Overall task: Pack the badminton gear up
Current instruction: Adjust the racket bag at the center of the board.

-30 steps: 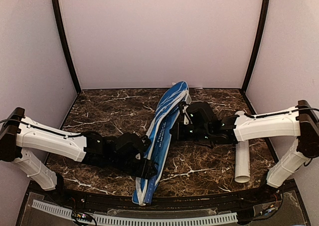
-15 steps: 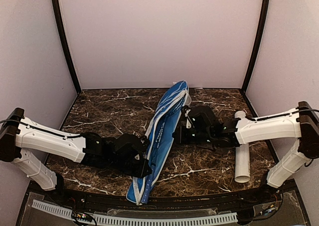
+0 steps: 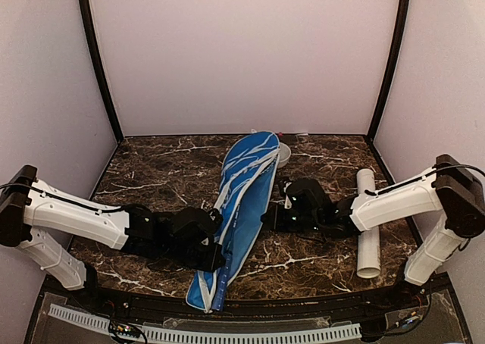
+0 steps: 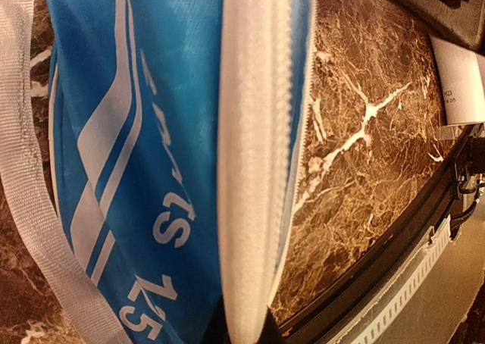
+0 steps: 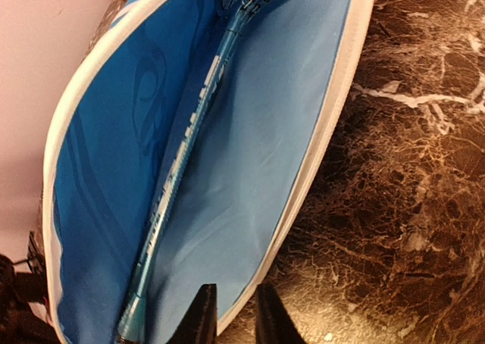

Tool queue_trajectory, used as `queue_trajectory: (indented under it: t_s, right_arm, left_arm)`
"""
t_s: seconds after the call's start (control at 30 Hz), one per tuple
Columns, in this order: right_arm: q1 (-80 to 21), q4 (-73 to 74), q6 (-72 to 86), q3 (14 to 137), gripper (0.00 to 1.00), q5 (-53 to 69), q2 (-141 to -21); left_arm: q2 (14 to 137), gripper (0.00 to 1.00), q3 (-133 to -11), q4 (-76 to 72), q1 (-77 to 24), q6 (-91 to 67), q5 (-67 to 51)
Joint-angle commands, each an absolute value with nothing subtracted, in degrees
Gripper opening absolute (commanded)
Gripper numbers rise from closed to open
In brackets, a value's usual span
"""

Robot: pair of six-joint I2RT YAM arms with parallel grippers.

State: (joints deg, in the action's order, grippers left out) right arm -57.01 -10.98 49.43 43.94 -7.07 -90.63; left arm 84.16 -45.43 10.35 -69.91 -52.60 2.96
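Observation:
The long blue white-trimmed racket cover (image 3: 242, 185) lies slantwise across the middle of the marble table. My left gripper (image 3: 216, 257) is at its near end, shut on the white zip trim (image 4: 254, 170), which runs straight into my jaws (image 4: 242, 327). My right gripper (image 3: 267, 216) is at the cover's right edge, slightly open (image 5: 231, 315), and the thin white trim passes loosely between the fingers. Inside the open cover (image 5: 258, 154) lies a blue racket (image 5: 182, 158). The long white tube (image 3: 368, 226) rests at the right. No shuttlecocks are in view.
A small white bowl (image 3: 284, 153) sits just past the cover's far end. The table's black front rim (image 4: 394, 272) runs close to my left gripper. A grey strap (image 4: 38, 207) hangs along the cover's left side.
The cover has swung left and opened flatter, uncovering the bowl. My left gripper closed on the trim. My right gripper moved nearer and its jaws parted a little.

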Motion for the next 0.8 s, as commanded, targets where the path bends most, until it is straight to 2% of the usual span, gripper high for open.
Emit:
queue_trajectory:
  t_s: [0.0, 0.07, 0.17, 0.77]
  right_arm:
    - [-57.6, -19.6, 53.8, 40.8, 0.22, -3.9, -93.4]
    - [-57.6, -22.3, 55.4, 39.7, 0.35, -1.7, -94.3]
    - [-57.9, -24.6, 56.8, 39.3, 0.41, -0.2, -95.8]
    - [-58.4, -31.2, 58.1, 45.7, 0.42, 4.9, -107.2]
  left_arm:
    - [80.2, 0.0, -42.9, 8.1, -69.4, -53.6, 5.2]
    - [79.2, 0.0, -42.1, 7.2, -69.4, -54.1, 5.3]
    - [78.3, 0.0, -41.5, 6.6, -69.4, -54.5, 5.4]
    - [76.6, 0.0, -40.4, 5.1, -69.4, -54.9, 4.9]
